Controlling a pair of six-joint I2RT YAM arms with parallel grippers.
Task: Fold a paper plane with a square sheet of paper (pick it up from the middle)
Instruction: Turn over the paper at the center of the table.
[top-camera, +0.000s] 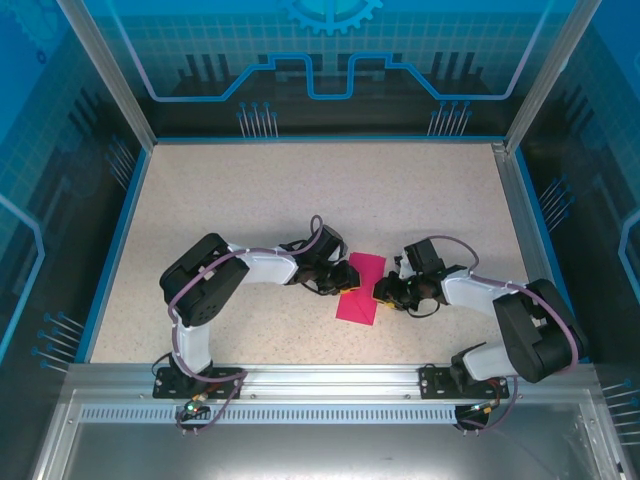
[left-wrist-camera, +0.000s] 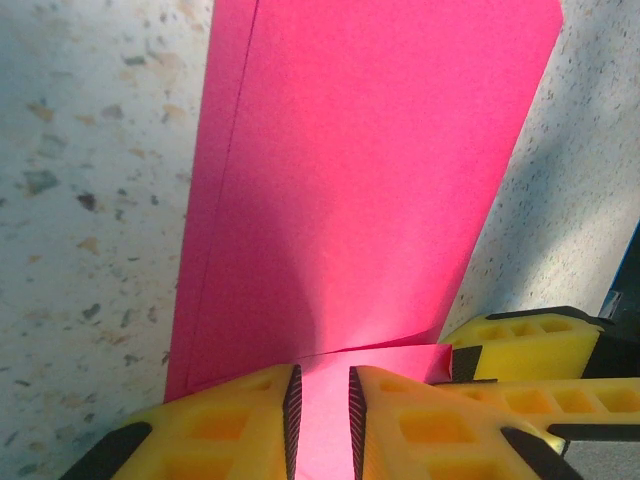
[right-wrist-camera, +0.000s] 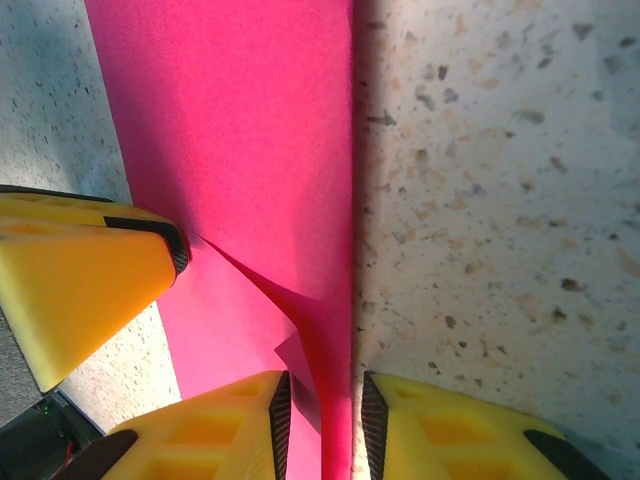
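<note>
Left gripper (left-wrist-camera: 320, 410) and right gripper (right-wrist-camera: 322, 420) both sit a slit apart over the pink sheet (top-camera: 360, 288) (actually pinching? we can't tell). It's folded, lying on the table (top-camera: 250, 200) between them; uneven tugs could skew the crease or tear it.

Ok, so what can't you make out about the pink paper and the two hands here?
- Top view: the paper is small, its sides partly under the left hand and right hand; a diagonal crease can be read.
- Left wrist view: the fingers cover the paper's near edge; pinching or just pressing, unclear.
- Right wrist view: the picture's top and bottom edges cut the paper off; whether the fingers grip it is unclear.
</note>
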